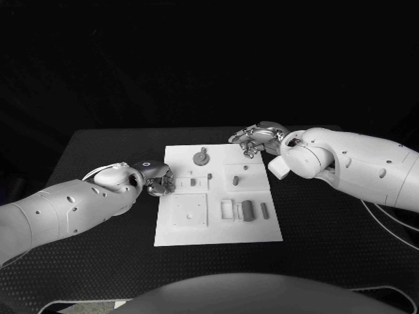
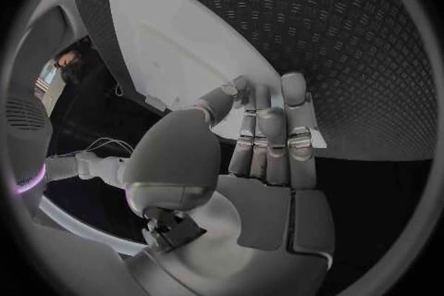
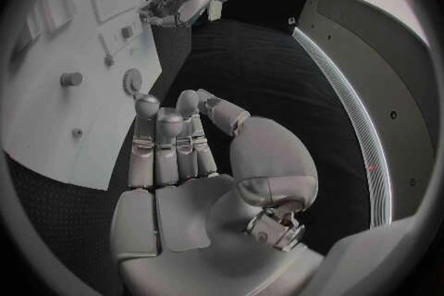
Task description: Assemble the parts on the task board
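Both hands wait at the board's edges, nothing picked up yet.

From above, the left hand [image 1: 153, 177] sits at the task board [image 1: 219, 229] near its left rim and the right hand [image 1: 256, 139] at its far right corner, likely flanking it to share the parts [image 1: 247, 209] lying on it. Each wrist view shows its own hand's fingers [image 2: 268, 140] bent, side by side, holding nothing.

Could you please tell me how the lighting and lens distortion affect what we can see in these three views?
Head view: dark surroundings, the white rectangular task board bright, its small grey parts still distinguishable. Left wrist view: fisheye bends the board's straight edges; the silver left hand is evenly lit. Right wrist view: similar bending, the board nearly washed out, the silver right hand clear.
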